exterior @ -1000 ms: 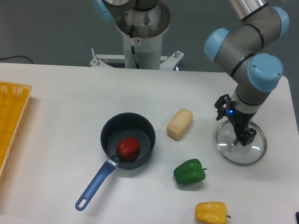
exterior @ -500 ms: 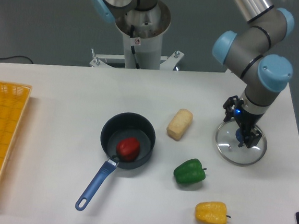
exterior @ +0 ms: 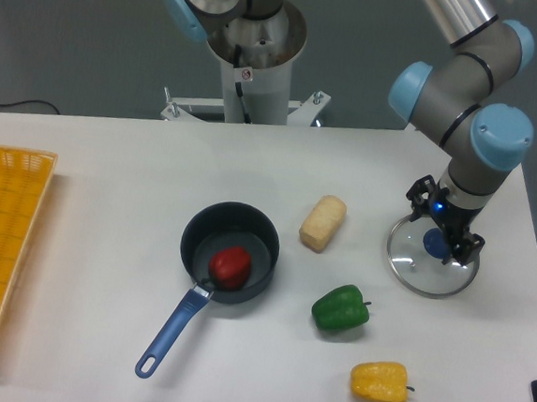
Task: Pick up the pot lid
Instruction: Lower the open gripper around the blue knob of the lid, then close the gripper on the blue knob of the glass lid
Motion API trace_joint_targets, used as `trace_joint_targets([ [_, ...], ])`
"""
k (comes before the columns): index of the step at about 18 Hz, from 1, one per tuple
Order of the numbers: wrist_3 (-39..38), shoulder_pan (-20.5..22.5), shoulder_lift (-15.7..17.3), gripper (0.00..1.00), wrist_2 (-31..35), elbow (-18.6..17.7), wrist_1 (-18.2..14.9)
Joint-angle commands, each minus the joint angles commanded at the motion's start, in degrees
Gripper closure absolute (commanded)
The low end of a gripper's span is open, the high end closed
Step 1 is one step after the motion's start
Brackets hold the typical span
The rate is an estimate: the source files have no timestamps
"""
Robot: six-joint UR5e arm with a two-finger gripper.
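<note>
White table — frying pan, yellow crate alongside, black cable beyond — gripper spread over pot lid (blue knob).

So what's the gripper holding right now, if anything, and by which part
Nothing is held: the gripper is open, its fingers apart at the pot lid.

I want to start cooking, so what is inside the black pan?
A rounded red item lies inside the black pan, toward the blue handle. The pan's surface directly beneath it is covered.
</note>
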Motion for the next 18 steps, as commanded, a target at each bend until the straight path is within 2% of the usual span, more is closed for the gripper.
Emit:
trace_joint_targets([
  [5,-2.64,0.44,-2.28,0.0,0.0,0.87,2.82],
  [13,-2.91,2.19,-3.17,0.0,0.35,1.14,2.82],
  [18,-7.03,2.46,-3.17,0.0,0.35,1.05,2.82],
])
